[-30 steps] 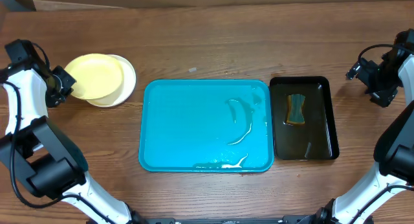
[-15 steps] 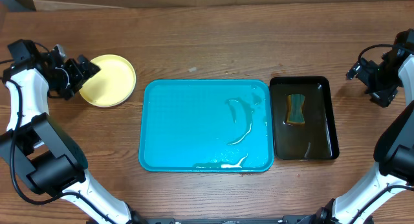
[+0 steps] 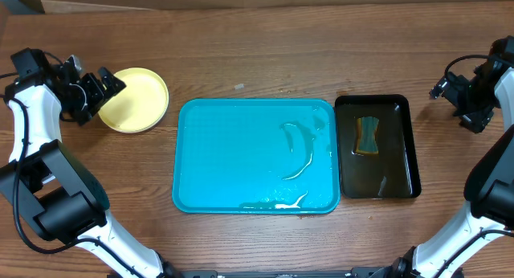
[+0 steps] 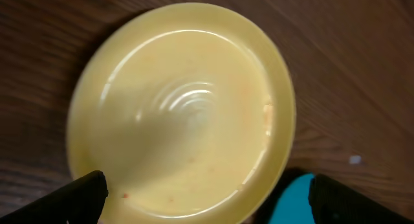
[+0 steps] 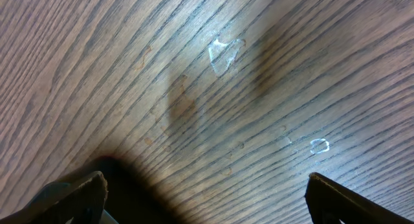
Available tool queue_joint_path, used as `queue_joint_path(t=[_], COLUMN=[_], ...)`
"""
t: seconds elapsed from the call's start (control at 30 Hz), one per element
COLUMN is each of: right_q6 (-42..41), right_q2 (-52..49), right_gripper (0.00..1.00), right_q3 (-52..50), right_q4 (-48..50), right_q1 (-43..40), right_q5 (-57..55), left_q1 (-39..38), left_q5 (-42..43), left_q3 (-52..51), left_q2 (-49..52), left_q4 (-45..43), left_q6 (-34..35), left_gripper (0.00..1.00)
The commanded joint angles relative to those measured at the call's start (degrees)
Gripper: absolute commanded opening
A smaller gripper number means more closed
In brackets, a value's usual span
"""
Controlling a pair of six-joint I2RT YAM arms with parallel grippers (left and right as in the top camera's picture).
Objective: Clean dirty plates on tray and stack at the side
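Turquoise plastic sat nearest the front edge of the table: the tray [image 3: 233, 157] held no plates, only white streaks [image 3: 299, 153] across its right half and along its front rim. Just beside it on the right, a black tray [image 3: 415, 161] carried a sponge [image 3: 368, 136] toward its back end.

Farther back, near the table's left edge, the pale yellow plate [image 3: 138, 100] lay flat and apart from the tray. Only this one plate showed; whatever lay beneath it was hidden. The left wrist view showed a few faint orange specks low on its face and along one rim.

The left gripper [image 3: 104, 95] hung at the plate's left rim with its jaws spread wide, gripping nothing. The right gripper [image 3: 450, 101], well apart near the table's right edge, also stood wide open over bare wood.

The step in hand looked like letting go of the stacked plate. Doing it well would mean backing the left fingers out level and away from the rim, so nothing nudged the plate. Those specks might deserve another wipe.
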State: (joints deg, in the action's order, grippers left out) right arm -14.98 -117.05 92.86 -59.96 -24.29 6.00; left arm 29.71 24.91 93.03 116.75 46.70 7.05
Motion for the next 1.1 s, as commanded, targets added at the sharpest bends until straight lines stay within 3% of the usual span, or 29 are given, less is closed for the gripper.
queue_joint_path(t=[0.0,0.17,1.07], right_q6=[-0.22,-0.22,-0.22], right_q2=[1.99,1.99,1.99], right_gripper=[1.0,1.0,1.0], right_q3=[0.92,0.92,0.92], right_q4=[0.2,0.2,0.2], right_q1=[0.17,0.17,0.17], right_q5=[0.07,0.07,0.07], left_q1=[-0.11,-0.11,-0.11], left_q5=[-9.57,-12.87,-12.94], left_q3=[0.94,0.94,0.94], left_q2=[0.5,0.5,0.5], left_q4=[-0.13,-0.13,-0.13], left_q6=[-0.63,-0.63,-0.61], left_gripper=[1.0,1.0,1.0])
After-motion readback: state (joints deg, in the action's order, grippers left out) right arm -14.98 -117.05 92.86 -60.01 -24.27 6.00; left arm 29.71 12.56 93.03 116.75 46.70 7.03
